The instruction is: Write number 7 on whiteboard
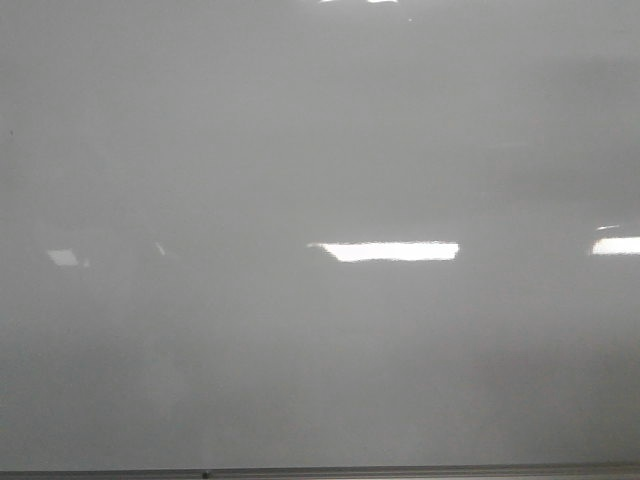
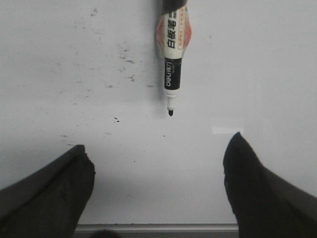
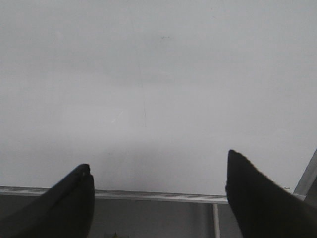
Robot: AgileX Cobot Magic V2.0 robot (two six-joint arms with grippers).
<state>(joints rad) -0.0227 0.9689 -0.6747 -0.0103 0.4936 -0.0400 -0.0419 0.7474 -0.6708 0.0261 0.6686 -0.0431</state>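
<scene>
Grippers both spread wide, holding nothing: left gripper (image 2: 158, 191) and right gripper (image 3: 158, 191) over the whiteboard (image 1: 300, 130). Uncapped marker (image 2: 173, 59) lies at upper centre of the left wrist frame, untouched. No 7 drawn.

Marker (image 2: 173, 54) lies on whiteboard (image 2: 257, 74), top centre of left wrist frame, tip toward the edge strip (image 2: 158, 228) along frame bottom.

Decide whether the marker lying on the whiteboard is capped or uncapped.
Uncapped: the marker shows its bare black tip on the whiteboard, with no cap over it.
</scene>
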